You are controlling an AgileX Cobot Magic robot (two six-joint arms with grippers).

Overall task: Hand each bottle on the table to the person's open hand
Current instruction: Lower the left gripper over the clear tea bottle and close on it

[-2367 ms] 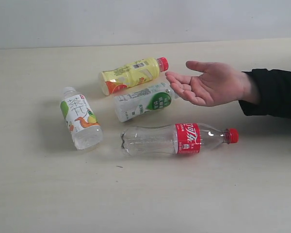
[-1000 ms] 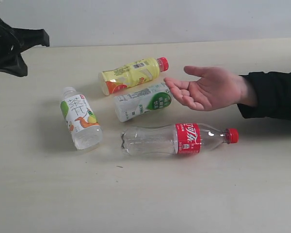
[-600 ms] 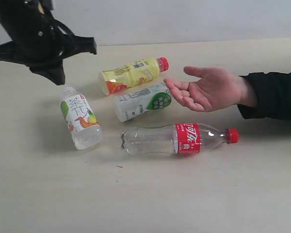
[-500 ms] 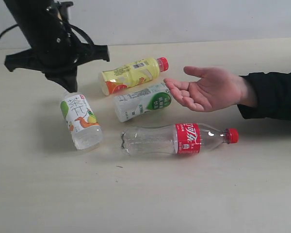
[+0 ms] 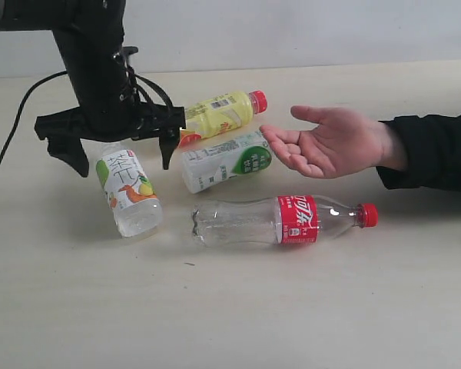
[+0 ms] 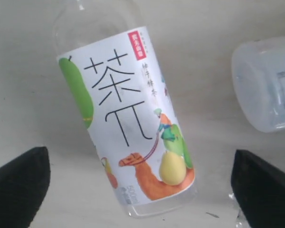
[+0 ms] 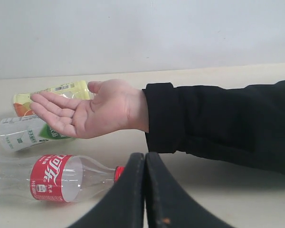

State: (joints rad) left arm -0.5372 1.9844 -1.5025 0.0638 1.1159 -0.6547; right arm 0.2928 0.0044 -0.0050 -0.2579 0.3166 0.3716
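My left gripper (image 5: pixel 124 161) is spread wide and holds nothing. A few seconds ago it was shut and still out of view past the far left edge. Since then it has swung in over the table (image 5: pixel 292 307) and sprung open. Now it hangs over the clear bottle with the camel label (image 5: pixel 127 192), one finger on each side. In my wrist view the black fingertips (image 6: pixel 19 190) sit well clear of the label on both sides and touch nothing. I cannot say for sure how far above the bottle they are, or where along its length they would close; the two views do not quite agree.

That bottle lies on its side where it has been all along. Near my right-hand finger is the base of the white bottle with the green label (image 5: pixel 227 160). The yellow bottle (image 5: pixel 215 115) lies behind it, its base end hidden by my gripper. The clear bottle with the red label (image 5: pixel 280 219) lies nearer the front.

Beyond them the person's open hand (image 5: pixel 330 138) waits palm up, with nothing in it. All four bottles are on the table, so none has been handed over yet. I judge the first pick is chosen: lower, close, lift, then carry across to the palm. My right gripper (image 7: pixel 145 159) is closed on nothing, near the black sleeve (image 7: pixel 218 123).
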